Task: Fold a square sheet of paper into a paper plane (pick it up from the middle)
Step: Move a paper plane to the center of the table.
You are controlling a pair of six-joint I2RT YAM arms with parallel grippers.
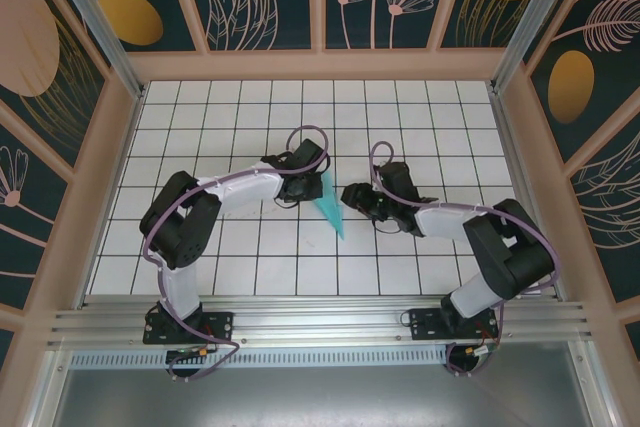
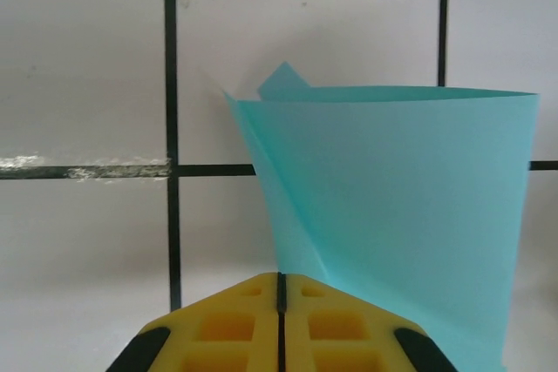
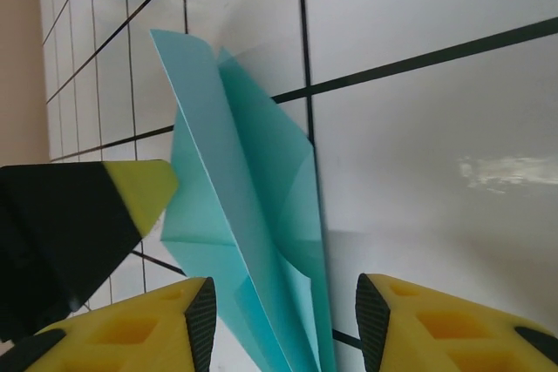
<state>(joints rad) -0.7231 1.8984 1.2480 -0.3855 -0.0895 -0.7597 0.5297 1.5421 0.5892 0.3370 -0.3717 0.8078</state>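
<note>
The light teal paper plane (image 1: 329, 203) stands on edge on the white grid table between the two arms, its point toward the near side. My left gripper (image 1: 314, 177) is at its wide far end. In the left wrist view the yellow jaws (image 2: 281, 278) are pressed together, and the lower corner of the folded paper (image 2: 401, 215) runs into their seam. My right gripper (image 1: 352, 195) is open. Its two yellow fingers straddle the plane's narrow part (image 3: 253, 215) without touching it, and midway between the tips is (image 3: 286, 324). A left gripper finger (image 3: 131, 202) meets the paper's left flap.
The white tiled table (image 1: 240, 117) with black grid lines stretches all round the arms. Wooden walls with leaf-patterned panels (image 1: 90, 177) close it in on three sides. A metal rail (image 1: 320, 322) carrying both arm bases runs along the near edge.
</note>
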